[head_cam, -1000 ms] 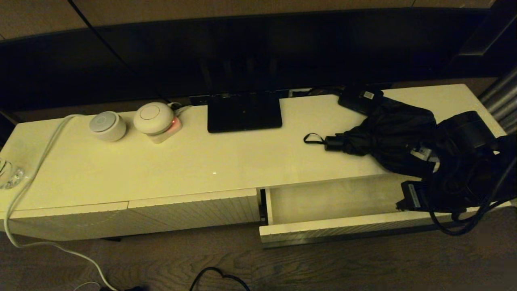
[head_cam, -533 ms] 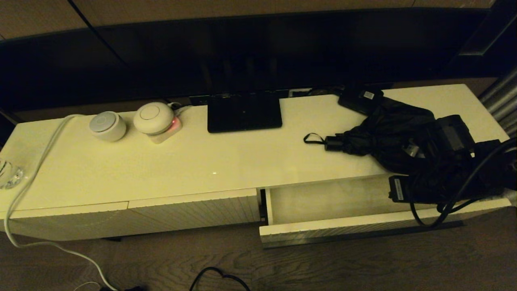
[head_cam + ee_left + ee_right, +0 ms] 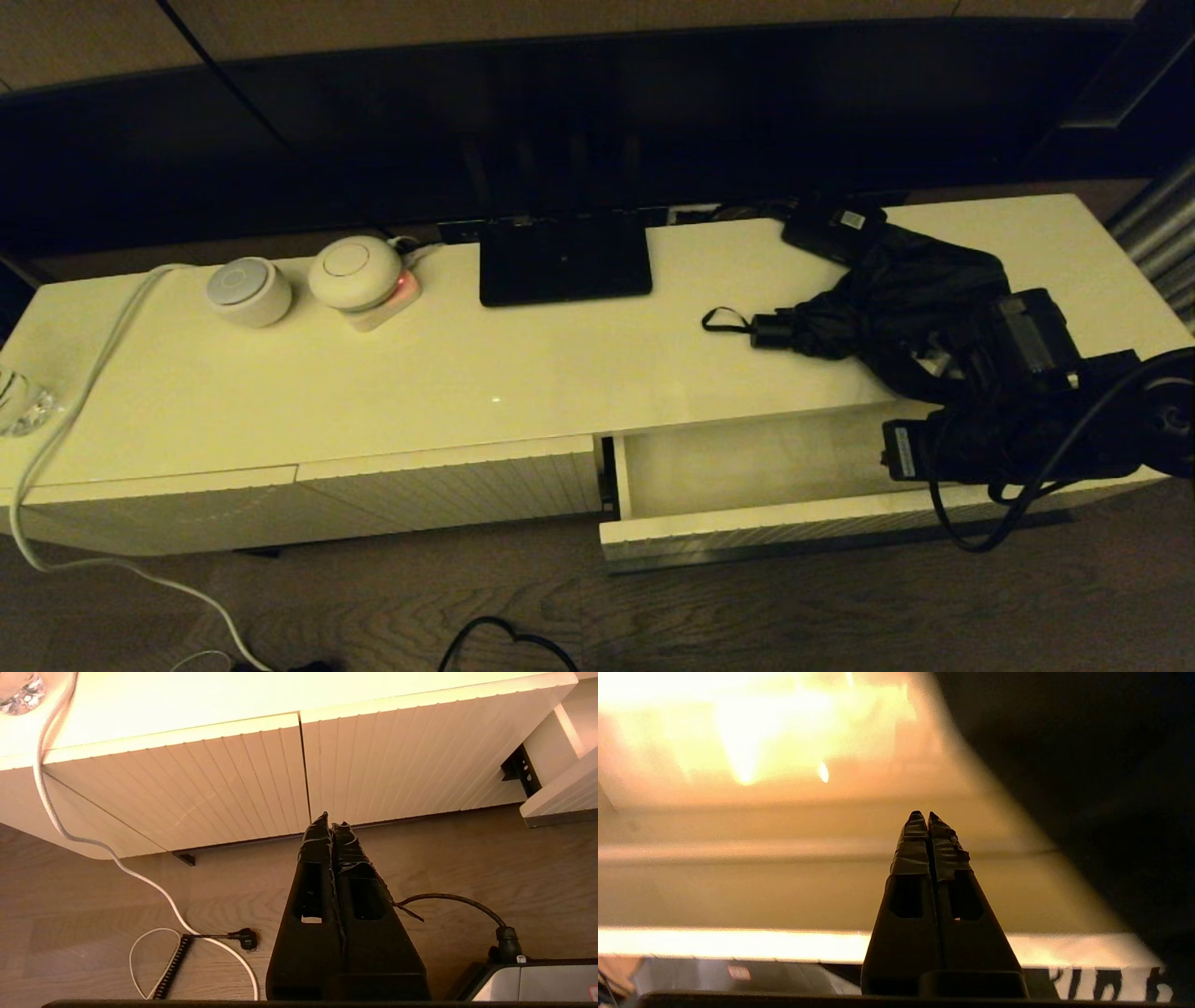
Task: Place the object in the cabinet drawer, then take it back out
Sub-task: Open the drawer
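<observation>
The black folding umbrella [image 3: 896, 308] lies on the cabinet top at the right, its short handle [image 3: 770, 330] and wrist loop [image 3: 723, 320] pointing left. Below it the cream drawer [image 3: 794, 532] stands pulled out, and the part of its inside that shows is bare. My right arm [image 3: 1027, 373] hangs over the umbrella's right end and the drawer's right part. In the right wrist view the right gripper [image 3: 928, 814] is shut on nothing, with dark fabric [image 3: 1111, 788] beside it. My left gripper [image 3: 331, 819] is shut, low in front of the closed ribbed panels [image 3: 261, 779].
A small flat black box with a white label [image 3: 834, 229] lies behind the umbrella. A black screen foot [image 3: 565, 266] stands mid-back. Two round white devices [image 3: 247, 289] [image 3: 355, 271], a white cable [image 3: 84, 373] and a glass [image 3: 19, 401] are at the left.
My right arm has come down a little, still over the umbrella's right end. The umbrella and the drawer have stayed where they were.
</observation>
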Motion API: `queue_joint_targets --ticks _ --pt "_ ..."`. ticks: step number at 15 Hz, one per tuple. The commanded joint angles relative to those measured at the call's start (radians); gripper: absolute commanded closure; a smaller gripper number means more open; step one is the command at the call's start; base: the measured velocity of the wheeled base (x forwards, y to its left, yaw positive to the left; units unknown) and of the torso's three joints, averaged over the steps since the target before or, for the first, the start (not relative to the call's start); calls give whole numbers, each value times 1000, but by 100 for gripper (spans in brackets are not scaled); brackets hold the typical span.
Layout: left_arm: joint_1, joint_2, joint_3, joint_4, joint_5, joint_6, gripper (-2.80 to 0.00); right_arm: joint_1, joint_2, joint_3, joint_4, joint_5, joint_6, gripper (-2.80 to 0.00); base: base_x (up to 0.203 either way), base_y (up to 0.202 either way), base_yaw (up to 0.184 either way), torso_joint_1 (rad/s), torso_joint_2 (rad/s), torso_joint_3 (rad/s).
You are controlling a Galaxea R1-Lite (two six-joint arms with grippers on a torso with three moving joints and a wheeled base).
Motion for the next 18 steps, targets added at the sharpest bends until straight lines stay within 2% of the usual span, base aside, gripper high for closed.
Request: queue_joint_targets --ticks 1,4,11,18 --pt "0 0 3 0 0 1 0 21 7 41 1 -2 -2 0 0 0 0 0 0 0" --pt "0 0 3 0 0 1 0 35 5 62 10 -3 -11 0 0 0 0 0 0 0" --pt "0 0 3 0 0 0 0 38 -10 160 14 -18 -117 0 0 0 0 0 0 0" --pt "0 0 3 0 0 0 0 73 -26 219 94 -37 -122 0 0 0 0 0 0 0"
